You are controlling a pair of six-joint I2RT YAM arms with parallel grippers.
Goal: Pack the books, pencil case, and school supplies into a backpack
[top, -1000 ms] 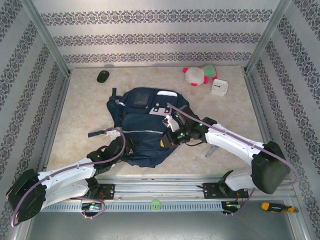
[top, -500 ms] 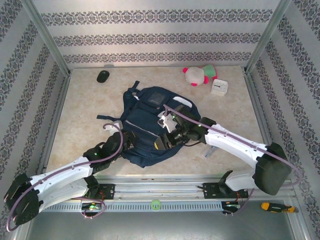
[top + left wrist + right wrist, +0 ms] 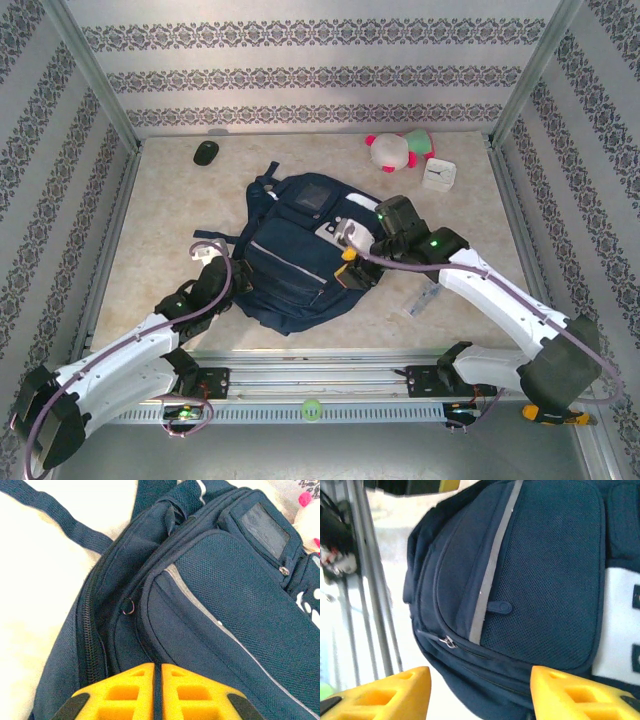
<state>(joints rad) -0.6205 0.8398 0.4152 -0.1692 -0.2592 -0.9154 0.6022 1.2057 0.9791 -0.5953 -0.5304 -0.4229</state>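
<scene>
I see the backpack point(image 3: 290, 270) lying in the middle of the table point(image 3: 160, 225). My left end effector point(image 3: 157, 669) is pinched closed at the backpack's near-left edge. My right end effector point(image 3: 480, 676) hovers over its front pocket point(image 3: 545, 580), fingers spread apart, holding nothing.

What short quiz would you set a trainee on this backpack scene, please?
1. Short answer: are the left fingers, at the edge of the backpack, open or shut?
2. True or false: the right fingers are pressed together.
3. Which lies nearest the white clock? A. black mouse B. plush toy C. backpack

Key: 1. shut; 2. false, they stand apart; 3. B
</scene>
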